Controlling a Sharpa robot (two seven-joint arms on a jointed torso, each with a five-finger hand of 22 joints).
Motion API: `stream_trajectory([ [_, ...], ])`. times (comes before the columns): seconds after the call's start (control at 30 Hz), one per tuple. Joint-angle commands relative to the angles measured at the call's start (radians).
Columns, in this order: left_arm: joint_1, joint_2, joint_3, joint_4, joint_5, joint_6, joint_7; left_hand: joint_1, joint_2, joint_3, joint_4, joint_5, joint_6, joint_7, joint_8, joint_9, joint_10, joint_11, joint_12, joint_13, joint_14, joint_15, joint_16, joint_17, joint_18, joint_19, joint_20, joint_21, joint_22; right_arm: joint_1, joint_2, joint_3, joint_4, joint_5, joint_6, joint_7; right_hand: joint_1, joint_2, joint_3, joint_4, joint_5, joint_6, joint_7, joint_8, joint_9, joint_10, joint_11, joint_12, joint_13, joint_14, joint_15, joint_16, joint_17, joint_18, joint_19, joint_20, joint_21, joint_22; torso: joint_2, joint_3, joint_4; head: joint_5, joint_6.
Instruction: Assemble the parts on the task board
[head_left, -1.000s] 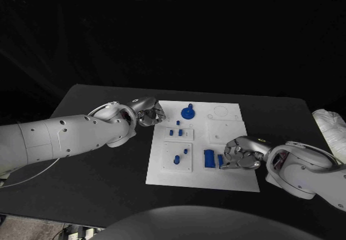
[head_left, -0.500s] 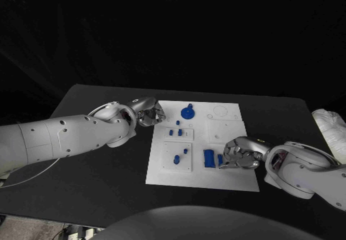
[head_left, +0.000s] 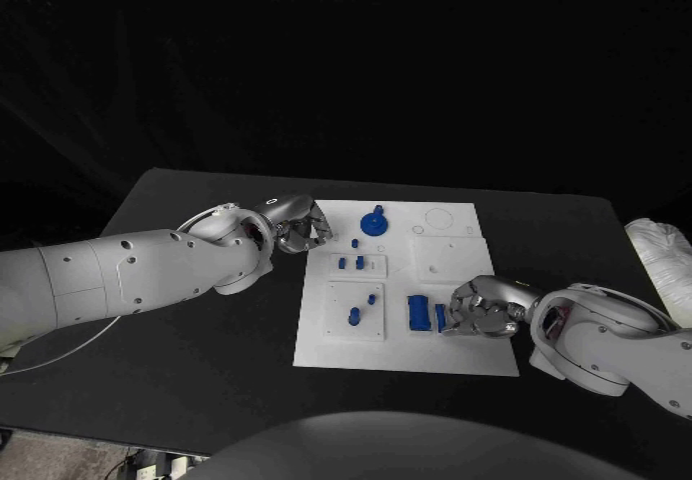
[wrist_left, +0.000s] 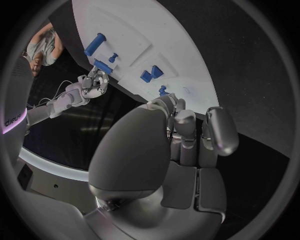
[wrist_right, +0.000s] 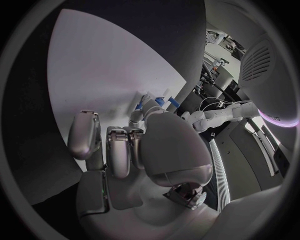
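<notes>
The white task board (head_left: 325, 340) lies mid-table with several blue parts on it. A round blue part (head_left: 376, 223) stands near its far edge, a small peg (head_left: 356, 243) just below it, and a long blue block (head_left: 418, 312) sits toward the near right. My right hand (head_left: 483, 308) hovers above the board beside that block, fingers curled, its fingertips pinching a small blue part (head_left: 440, 317), also seen as the small blue part (wrist_right: 139, 107). My left hand (head_left: 296, 226) hovers at the board's far left edge, fingers curled in with nothing in them; the peg (wrist_left: 162, 90) stands just beyond its fingertips.
Two short blue pieces (head_left: 351, 264) stand in a raised plate left of centre, and two more (head_left: 361, 310) below them. A white bundle (head_left: 661, 255) lies at the table's right edge. Black tabletop surrounds the board.
Almost nothing differs. The right hand has crept slightly toward the board's far side along the small blue part; the left hand is still.
</notes>
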Motion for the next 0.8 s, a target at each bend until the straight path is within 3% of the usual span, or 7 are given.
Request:
stream_trajectory([
  [0.03, 0.0, 0.001, 0.001, 0.002, 0.004, 0.012, -0.001, -0.003, 0.004, 0.006, 0.003, 0.003, 0.006, -0.001, 0.004, 0.001, 0.007, -0.002, 0.005, 0.001, -0.006, 0.001, 0.0, -0.001, 0.012, -0.006, 0.0, 0.001, 0.164, -0.004, -0.002, -0.002, -0.005, 0.02, 0.045, -0.025, 0.013, 0.003, 0.001, -0.005, 0.003, 0.009, 0.0, 0.005, 0.004, 0.104, -0.001, 0.001, 0.259, 0.104, -0.002, 0.003, 0.263, 0.003, -0.006, 0.0, -0.003, 0.157, 0.0, -0.0002, -0.0005, 0.0, 0.0],
  [0.23, 0.0, 0.002, 0.001, 0.002, 0.004, 0.013, -0.002, -0.003, 0.004, 0.006, 0.003, 0.003, 0.006, -0.001, 0.004, 0.001, 0.007, -0.002, 0.005, 0.001, -0.006, 0.001, 0.0, -0.001, 0.012, -0.006, 0.0, 0.001, 0.164, -0.005, -0.004, -0.002, -0.004, 0.024, 0.052, -0.028, 0.021, 0.001, -0.004, -0.01, 0.003, 0.012, 0.001, 0.01, 0.005, 0.104, 0.001, 0.001, 0.259, 0.104, 0.0, 0.003, 0.263, 0.004, -0.011, 0.002, -0.008, 0.155, 0.0, 0.0002, -0.0003, -0.001, 0.0],
  [0.47, 0.0, -0.001, 0.001, 0.004, 0.004, 0.008, 0.002, -0.003, 0.004, 0.006, 0.003, 0.003, 0.006, -0.001, 0.004, 0.001, 0.007, -0.002, 0.005, 0.001, -0.006, 0.001, 0.0, -0.001, 0.012, -0.006, 0.0, 0.001, 0.164, -0.006, -0.01, -0.002, 0.005, 0.026, 0.041, -0.009, -0.002, -0.038, -0.048, -0.001, 0.002, 0.001, 0.008, 0.005, 0.004, 0.104, 0.006, 0.001, 0.259, 0.104, 0.004, 0.003, 0.263, 0.004, -0.015, 0.005, -0.01, 0.155, 0.0, 0.0001, -0.0004, 0.001, 0.0],
  [0.63, 0.0, -0.009, 0.001, 0.013, 0.004, -0.025, 0.034, -0.007, 0.002, 0.004, 0.005, 0.001, 0.008, -0.001, 0.006, 0.002, 0.008, -0.001, 0.007, 0.002, -0.005, 0.002, 0.001, 0.001, 0.012, -0.006, 0.001, 0.002, 0.165, -0.005, -0.033, -0.002, 0.029, 0.029, -0.016, 0.051, -0.039, -0.067, -0.09, 0.032, 0.003, -0.014, 0.008, -0.008, -0.002, 0.104, 0.006, 0.001, 0.259, 0.104, 0.005, 0.003, 0.263, 0.005, -0.016, 0.007, -0.007, 0.155, -0.001, 0.0, -0.0003, 0.003, 0.0],
  [0.7, 0.0, -0.016, 0.001, 0.022, 0.005, -0.048, 0.056, -0.023, -0.001, -0.002, 0.009, -0.002, 0.009, -0.002, 0.007, 0.003, 0.007, -0.001, 0.007, 0.002, -0.005, 0.003, 0.003, 0.003, 0.012, -0.006, 0.002, 0.003, 0.165, -0.001, -0.049, -0.002, 0.043, 0.043, -0.055, 0.099, -0.051, -0.074, -0.105, 0.048, 0.003, -0.042, 0.008, -0.038, -0.015, 0.104, 0.006, 0.001, 0.259, 0.104, 0.005, 0.003, 0.263, 0.005, -0.017, 0.008, -0.008, 0.155, -0.001, 0.0, 0.0003, 0.003, 0.0],
  [0.8, 0.0, -0.028, 0.001, 0.038, 0.009, -0.086, 0.091, -0.057, -0.002, -0.014, 0.011, -0.011, 0.008, -0.006, 0.009, 0.005, 0.005, -0.001, 0.008, 0.002, -0.003, 0.002, 0.006, 0.005, 0.011, -0.005, 0.002, 0.005, 0.165, 0.013, -0.07, -0.002, 0.06, 0.087, -0.11, 0.173, -0.069, -0.091, -0.132, 0.078, 0.003, -0.043, 0.008, -0.047, -0.023, 0.104, 0.006, 0.001, 0.259, 0.104, 0.005, 0.003, 0.263, 0.003, -0.013, 0.008, 0.001, 0.157, -0.002, 0.0002, 0.0009, 0.003, 0.0],
])
